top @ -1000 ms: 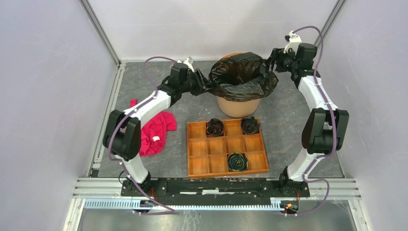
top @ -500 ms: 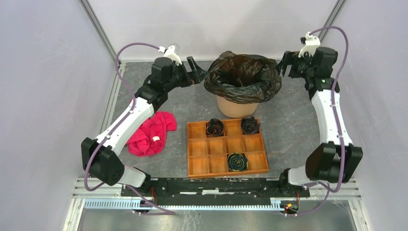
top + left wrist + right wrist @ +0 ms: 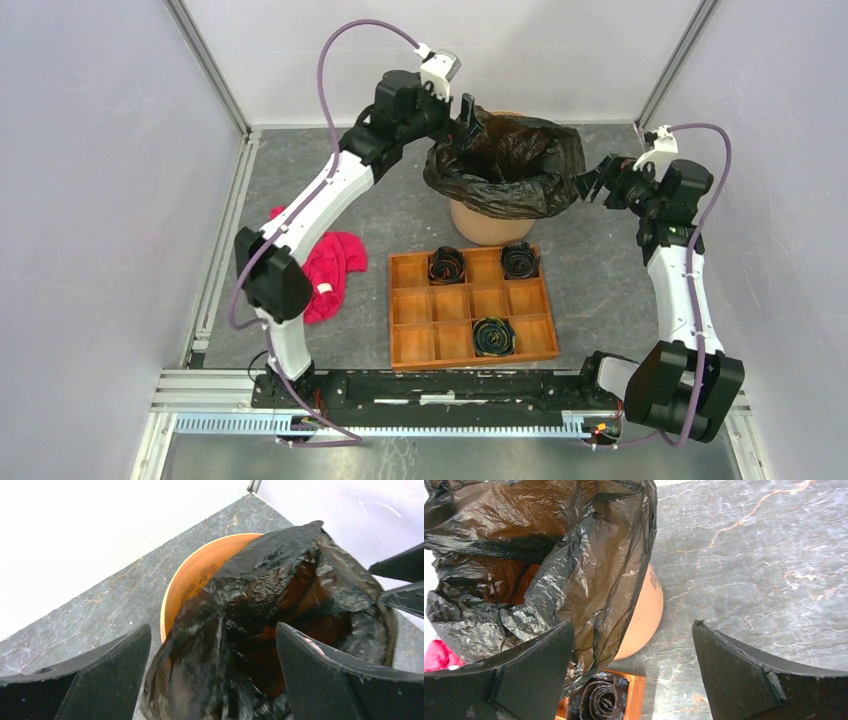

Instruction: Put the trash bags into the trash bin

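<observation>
The trash bag (image 3: 505, 165), glossy black film, lines the trash bin (image 3: 493, 225) with its edge folded over most of the rim. At the back left the pale orange rim (image 3: 200, 575) is bare. My left gripper (image 3: 466, 110) hovers open above that back-left edge. In the left wrist view the bag (image 3: 280, 595) lies below the left gripper (image 3: 213, 627), not pinched. My right gripper (image 3: 589, 186) is open just right of the bin, apart from the film. The right wrist view shows the bag (image 3: 549, 555) hanging over the bin wall (image 3: 644, 620), left of the right gripper (image 3: 632, 624).
A compartmented wooden tray (image 3: 391, 310) lies in front of the bin, holding three dark rolls (image 3: 447, 265), (image 3: 519, 260), (image 3: 493, 335). One roll (image 3: 599, 700) shows under the right gripper. A red cloth (image 3: 325, 275) lies at the left. Walls enclose three sides.
Both grippers let go of the bag's edges and opened. The left arm swung up and over to the bin's back-left rim. The right gripper drew back and down to the right.
</observation>
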Controlling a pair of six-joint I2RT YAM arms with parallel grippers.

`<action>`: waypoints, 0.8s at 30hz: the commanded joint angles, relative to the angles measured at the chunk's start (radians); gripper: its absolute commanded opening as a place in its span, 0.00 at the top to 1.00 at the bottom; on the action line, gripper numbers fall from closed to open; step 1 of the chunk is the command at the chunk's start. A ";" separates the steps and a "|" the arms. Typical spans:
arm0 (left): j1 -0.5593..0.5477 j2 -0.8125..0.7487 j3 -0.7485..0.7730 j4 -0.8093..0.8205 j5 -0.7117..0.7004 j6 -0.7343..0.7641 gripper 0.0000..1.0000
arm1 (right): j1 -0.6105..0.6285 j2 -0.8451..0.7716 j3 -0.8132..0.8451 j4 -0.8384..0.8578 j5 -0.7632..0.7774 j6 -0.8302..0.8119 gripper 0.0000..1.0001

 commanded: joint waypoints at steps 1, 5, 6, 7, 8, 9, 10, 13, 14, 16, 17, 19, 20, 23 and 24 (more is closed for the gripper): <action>0.006 0.116 0.188 -0.071 0.054 0.120 0.00 | -0.014 -0.038 -0.061 0.181 -0.119 0.084 0.05; 0.006 0.209 0.312 -0.110 0.089 0.118 0.00 | -0.016 -0.053 -0.082 0.207 -0.131 0.093 0.06; 0.006 0.219 0.316 -0.099 0.077 0.113 0.00 | -0.016 -0.053 -0.083 0.211 -0.131 0.095 0.06; 0.006 0.227 0.320 -0.087 0.065 0.111 0.01 | -0.016 -0.051 -0.087 0.217 -0.132 0.098 0.07; 0.008 0.240 0.328 -0.078 0.066 0.096 0.02 | -0.017 -0.047 -0.087 0.222 -0.135 0.098 0.10; 0.008 0.250 0.337 -0.072 0.070 0.076 0.06 | -0.017 -0.041 -0.088 0.225 -0.137 0.097 0.15; 0.009 0.259 0.342 -0.059 0.074 0.057 0.09 | -0.017 -0.033 -0.088 0.228 -0.137 0.094 0.21; 0.009 0.275 0.345 -0.015 0.075 0.010 0.21 | -0.016 -0.015 -0.095 0.250 -0.146 0.089 0.38; 0.009 0.280 0.347 -0.004 0.072 -0.005 0.26 | -0.016 -0.011 -0.101 0.267 -0.150 0.093 0.44; 0.011 0.287 0.350 0.021 0.070 -0.034 0.36 | -0.017 -0.009 -0.118 0.309 -0.163 0.112 0.53; 0.011 0.290 0.351 0.029 0.071 -0.041 0.39 | -0.016 -0.009 -0.125 0.323 -0.165 0.116 0.55; 0.017 0.298 0.354 0.052 0.071 -0.074 0.42 | -0.016 -0.003 -0.131 0.344 -0.166 0.117 0.62; 0.021 0.305 0.361 0.061 0.072 -0.096 0.45 | -0.017 0.003 -0.134 0.349 -0.165 0.116 0.64; 0.037 0.334 0.395 0.071 0.068 -0.168 0.55 | -0.017 0.021 -0.142 0.388 -0.178 0.129 0.74; 0.042 0.343 0.403 0.075 0.067 -0.191 0.56 | -0.016 0.028 -0.149 0.410 -0.186 0.145 0.76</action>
